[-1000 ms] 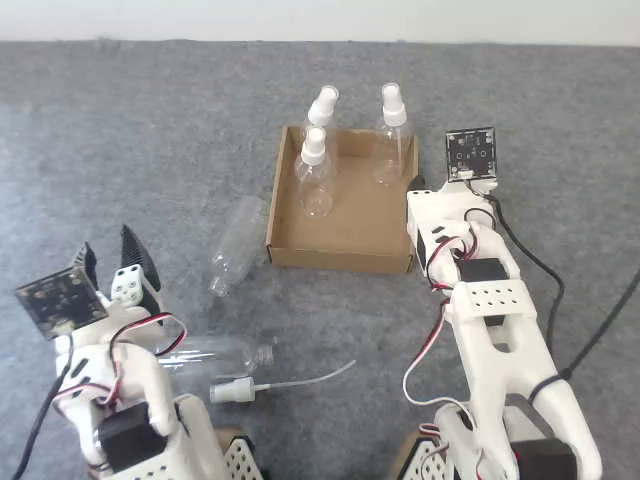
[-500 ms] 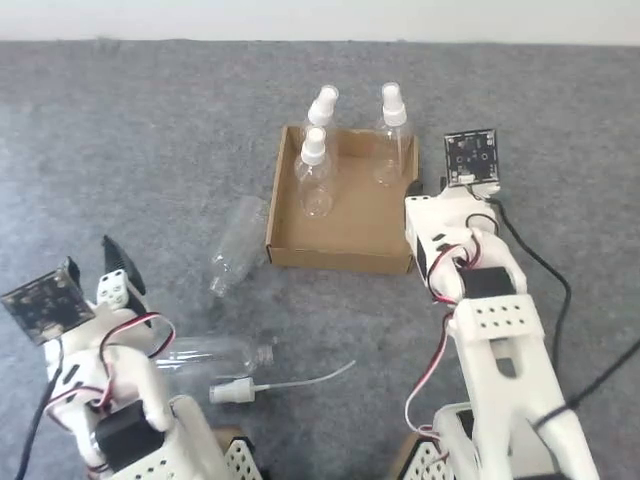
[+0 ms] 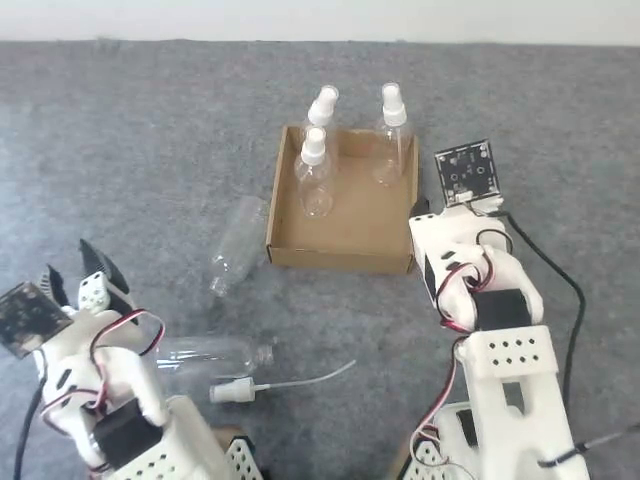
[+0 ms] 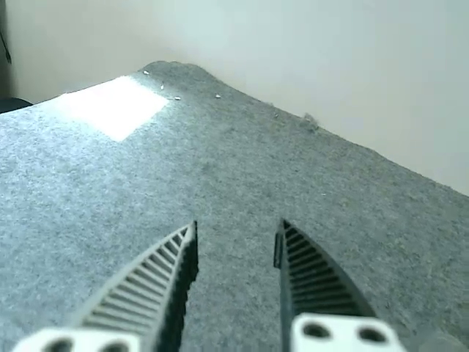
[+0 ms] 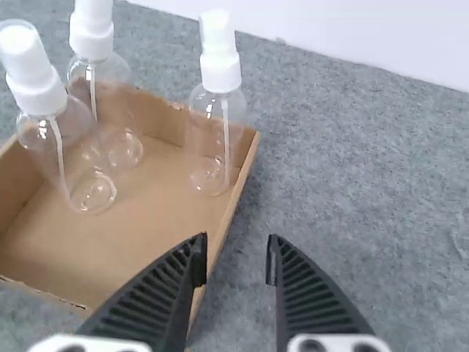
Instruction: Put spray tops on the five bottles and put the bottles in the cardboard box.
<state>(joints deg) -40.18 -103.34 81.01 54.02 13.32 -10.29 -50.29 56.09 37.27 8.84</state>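
Note:
The cardboard box (image 3: 343,226) lies mid-table with three capped clear bottles standing in it: one at the front left (image 3: 314,176), one at the back left (image 3: 322,108), one at the back right (image 3: 391,137). Two uncapped bottles lie on the mat, one beside the box's left wall (image 3: 237,244), one near the left arm's base (image 3: 213,354). A loose spray top (image 3: 236,390) with its thin tube lies just in front of that bottle. My left gripper (image 4: 236,246) is open and empty over bare mat at the near left (image 3: 82,274). My right gripper (image 5: 234,260) is open and empty above the box's right wall (image 5: 240,180).
Grey felt mat (image 3: 150,150) covers the table, with free room on the left and far side. The right arm's camera board (image 3: 466,172) stands just right of the box. A black cable (image 3: 560,280) trails along the right side.
The left arm has pulled back toward the near-left corner, away from the lying bottles. The right arm has drawn back a little; its gripper stays by the box's right wall.

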